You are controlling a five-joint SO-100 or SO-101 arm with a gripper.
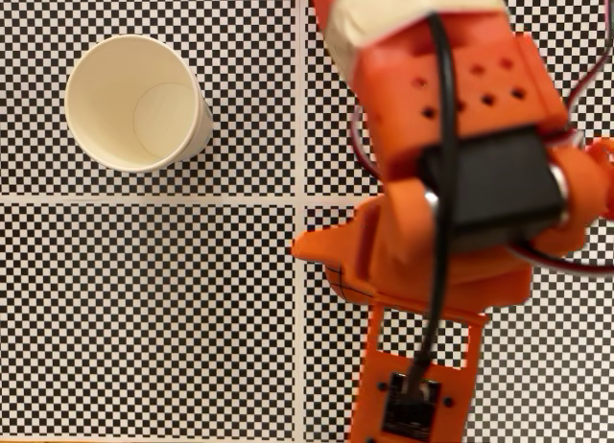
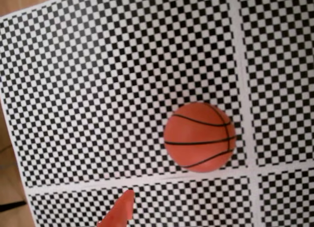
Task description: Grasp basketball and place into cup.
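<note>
Plainly unlabelled basketball [image 2: 199, 136] on checkered mat, cup [image 1: 136, 102] upright, gripper [image 2: 117, 213] state unclear

Camera setup: one fixed view straight down, one wrist view tilted and close to the mat.

The fixed view looks vertically down on the checkerboard mat [image 1: 173, 309]; the cup [image 1: 134, 103] is seen mouth-on at upper left, and the orange arm [image 1: 451, 174] sits near the lens, large and partly soft, covering the right half. The wrist view looks obliquely down from close range, rotated so the mat's white grid lines run slanted; the basketball [image 2: 199, 136] lies right of centre, one orange fingertip [image 2: 120, 212] enters at the bottom edge, and the bare wooden table [image 2: 14, 1] shows at left. Both views share the checkerboard mat and its white lines.
</note>
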